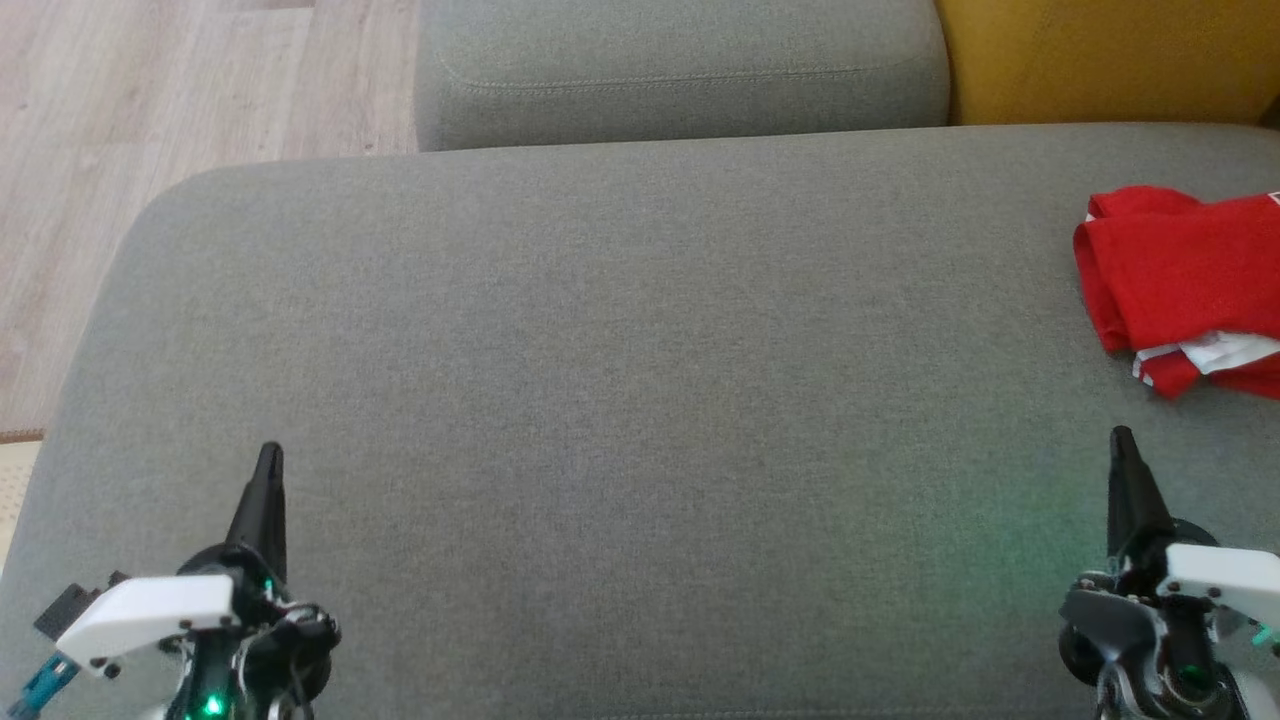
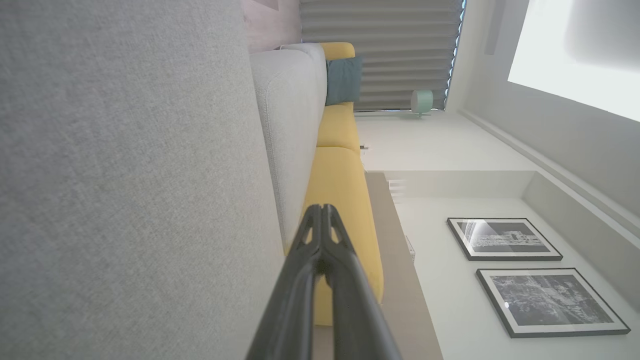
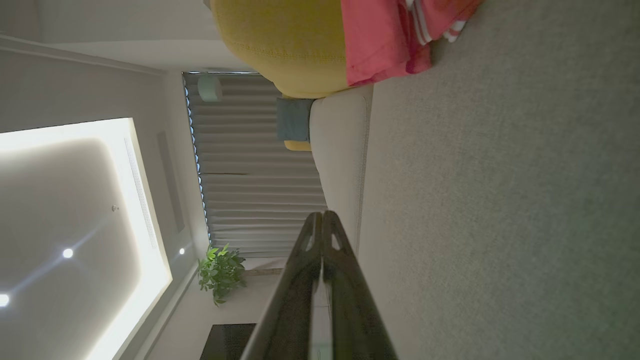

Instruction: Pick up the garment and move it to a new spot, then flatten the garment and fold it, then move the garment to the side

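The red garment (image 1: 1185,275) lies folded at the far right edge of the grey sofa seat (image 1: 620,380). The left pincer (image 1: 270,455) hovers over the seat's near left and the right pincer (image 1: 1121,437) over its near right. Each has its fingers pressed together on nothing.

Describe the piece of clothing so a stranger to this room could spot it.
Start at the wide grey fabric sofa seat and follow it to the robot's right, in front of the mustard-yellow cushion. There lies a folded red garment with white trim. Its bright red stands out against the grey and yellow around it.
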{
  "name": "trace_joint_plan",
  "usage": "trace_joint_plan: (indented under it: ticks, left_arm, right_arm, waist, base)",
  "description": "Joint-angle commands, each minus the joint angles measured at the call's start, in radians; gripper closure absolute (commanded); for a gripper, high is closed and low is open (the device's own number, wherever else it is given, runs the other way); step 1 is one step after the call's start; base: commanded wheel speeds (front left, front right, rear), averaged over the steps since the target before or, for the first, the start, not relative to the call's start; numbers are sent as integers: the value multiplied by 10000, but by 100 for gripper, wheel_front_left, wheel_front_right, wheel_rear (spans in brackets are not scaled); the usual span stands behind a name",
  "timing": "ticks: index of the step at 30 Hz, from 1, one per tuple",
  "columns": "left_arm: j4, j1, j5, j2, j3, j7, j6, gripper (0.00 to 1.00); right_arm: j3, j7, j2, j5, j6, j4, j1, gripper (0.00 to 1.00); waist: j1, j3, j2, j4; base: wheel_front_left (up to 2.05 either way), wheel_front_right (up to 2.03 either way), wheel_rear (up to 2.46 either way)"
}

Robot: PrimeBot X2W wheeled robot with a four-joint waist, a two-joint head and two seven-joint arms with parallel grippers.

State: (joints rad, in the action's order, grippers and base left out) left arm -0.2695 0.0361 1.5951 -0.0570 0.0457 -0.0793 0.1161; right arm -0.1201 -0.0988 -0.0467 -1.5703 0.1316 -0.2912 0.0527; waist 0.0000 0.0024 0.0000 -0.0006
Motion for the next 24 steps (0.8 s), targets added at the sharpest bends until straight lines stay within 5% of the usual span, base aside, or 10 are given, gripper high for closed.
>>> trace_joint_plan:
  ticks: [1,24]
  left_arm:
    - [256,675,249,-127,389,-93,127,100]
    - [250,702,302,-79,480,-178,146,100]
  right_arm:
    - [125,-87,-70,-299,-9,450,548,100]
    - [88,-124,-60,-402,-9,466,550,100]
  waist:
    - [0,3,0,3]
    - [0,7,0,6]
  base:
    - [0,0,0]
    - [0,0,0]
